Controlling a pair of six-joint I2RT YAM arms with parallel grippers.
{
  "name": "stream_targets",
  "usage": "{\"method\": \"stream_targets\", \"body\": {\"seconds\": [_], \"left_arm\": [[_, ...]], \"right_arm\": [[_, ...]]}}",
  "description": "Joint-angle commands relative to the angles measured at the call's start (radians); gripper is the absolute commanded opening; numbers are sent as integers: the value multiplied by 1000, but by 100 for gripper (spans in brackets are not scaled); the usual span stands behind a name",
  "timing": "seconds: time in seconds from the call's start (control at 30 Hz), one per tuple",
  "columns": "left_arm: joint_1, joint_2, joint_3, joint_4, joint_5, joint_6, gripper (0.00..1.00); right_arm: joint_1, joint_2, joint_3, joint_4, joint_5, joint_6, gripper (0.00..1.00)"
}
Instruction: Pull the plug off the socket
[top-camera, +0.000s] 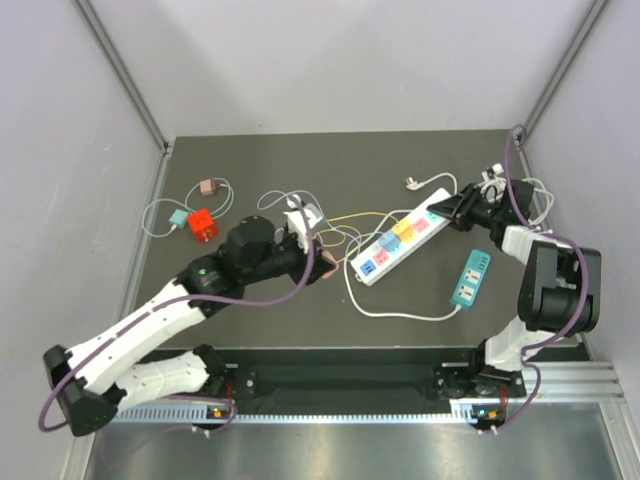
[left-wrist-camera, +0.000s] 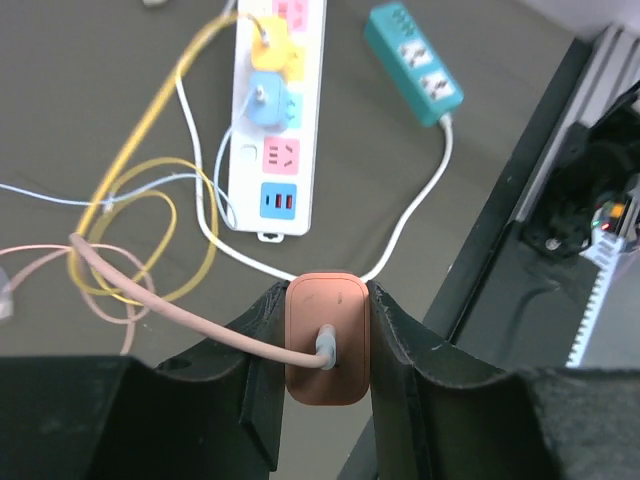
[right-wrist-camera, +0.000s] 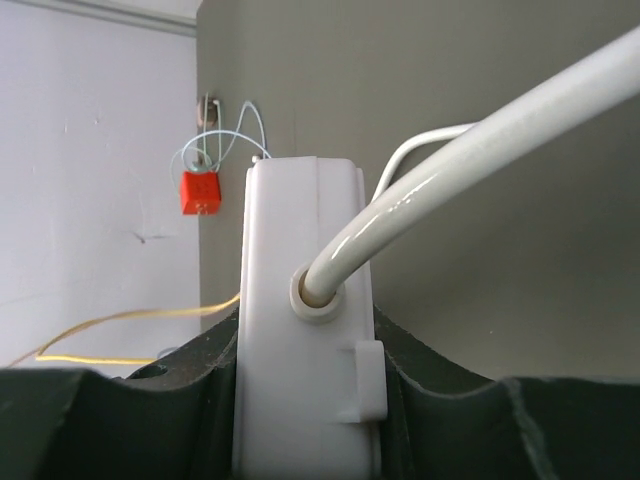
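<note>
Pink plug (left-wrist-camera: 323, 372) pinched tight in the left gripper (left-wrist-camera: 327, 305), white power strip (left-wrist-camera: 281, 130) ahead and well apart, right gripper (right-wrist-camera: 307, 318) clasping that strip's cord end

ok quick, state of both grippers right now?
Left gripper: jaws shut on the pink plug, clear of the strip.
Right gripper: jaws closed on the cable end of the white power strip.

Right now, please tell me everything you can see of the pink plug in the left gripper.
The pink plug is a rounded, matte plastic block. The left gripper clamps its two sides between black fingers, holding it apart from the white power strip. A grey connector with a thin pink cable enters its face and trails left.
</note>
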Motion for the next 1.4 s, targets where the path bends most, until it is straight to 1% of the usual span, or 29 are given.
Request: {"method": "stream_targets", "body": {"seconds": [0.0, 0.1, 0.17, 0.3, 0.4, 0.43, 0.57, 0.63, 0.73, 0.77, 0.8, 0.87, 0.93, 0.97, 1.0, 1.03, 1.13, 1.27, 1.37], "left_arm": [[-1, -109, 127, -146, -13, 21, 0], [-1, -177, 219, -166, -51, 15, 0], [-1, -212, 290, -150, -70, 5, 0], [-3, -218, 406, -79, -99, 10, 0], [-1, -189, 512, -18, -110, 25, 0], [-1, -183, 561, 1, -99, 27, 0], [-3, -162, 637, 155, -33, -2, 0], [-3, -146, 707, 165, -21, -5, 0], [-1, -119, 810, 148, -68, 50, 0], [-3, -110, 831, 156, -113, 64, 0], [-1, -103, 882, 188, -130, 79, 0], [-3, -85, 933, 235, -165, 91, 0], [-3, -71, 983, 326, -188, 110, 0], [-3, -73, 987, 378, -190, 104, 0], [-3, -71, 980, 415, -231, 102, 0], [-3, -71, 976, 495, -240, 102, 0], [-3, -48, 993, 600, -297, 104, 0], [-3, -10, 1055, 698, -342, 110, 0], [-3, 28, 1143, 693, -360, 128, 0]], "right_arm": [[-10, -52, -1, 89, -55, 45, 0], [-12, -47, 1, 89, -52, 44, 0], [-12, -38, -1, 87, -51, 42, 0], [-12, -21, 1, 78, -46, 30, 0], [-12, -10, 5, 56, -34, 10, 0], [-10, -4, 4, 52, -29, 7, 0], [-12, 13, 10, 47, -26, 4, 0], [-15, 16, 10, 41, -25, 1, 0], [-15, 22, 11, 36, -25, -6, 0], [-15, 25, 13, 35, -22, -7, 0], [-15, 31, 15, 33, -20, -9, 0], [-15, 39, 18, 27, -20, -13, 0], [-16, 49, 21, 23, -20, -19, 0], [-16, 49, 22, 20, -20, -21, 0], [-16, 52, 24, 18, -17, -25, 0], [-16, 53, 24, 15, -17, -29, 0], [-16, 49, 25, 4, -12, -41, 0], [-16, 49, 25, -3, -8, -47, 0], [-16, 53, 28, -7, -6, -50, 0]]}}
